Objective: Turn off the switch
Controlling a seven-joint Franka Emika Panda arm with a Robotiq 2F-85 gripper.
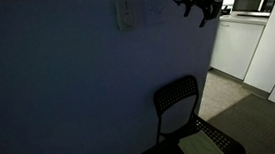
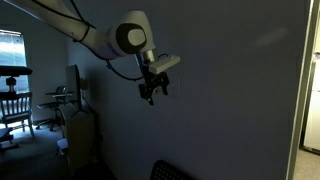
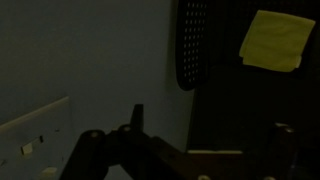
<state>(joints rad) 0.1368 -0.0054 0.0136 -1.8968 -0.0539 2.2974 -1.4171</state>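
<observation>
One end effector (image 1: 202, 13), opened wide, hangs near but apart from the switch (image 1: 125, 15).

Home: white kitchen cabinets (image 1: 237, 46), microwave (image 1: 254, 5), black chair (image 1: 178, 104)

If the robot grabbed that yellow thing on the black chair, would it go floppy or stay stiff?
The yellow thing looks like a folded cloth with soft, uneven edges, so it would probably droop and feel light. It lies flat on the chair seat, so it is unlikely to roll, though a push might slide or bunch it.
</observation>
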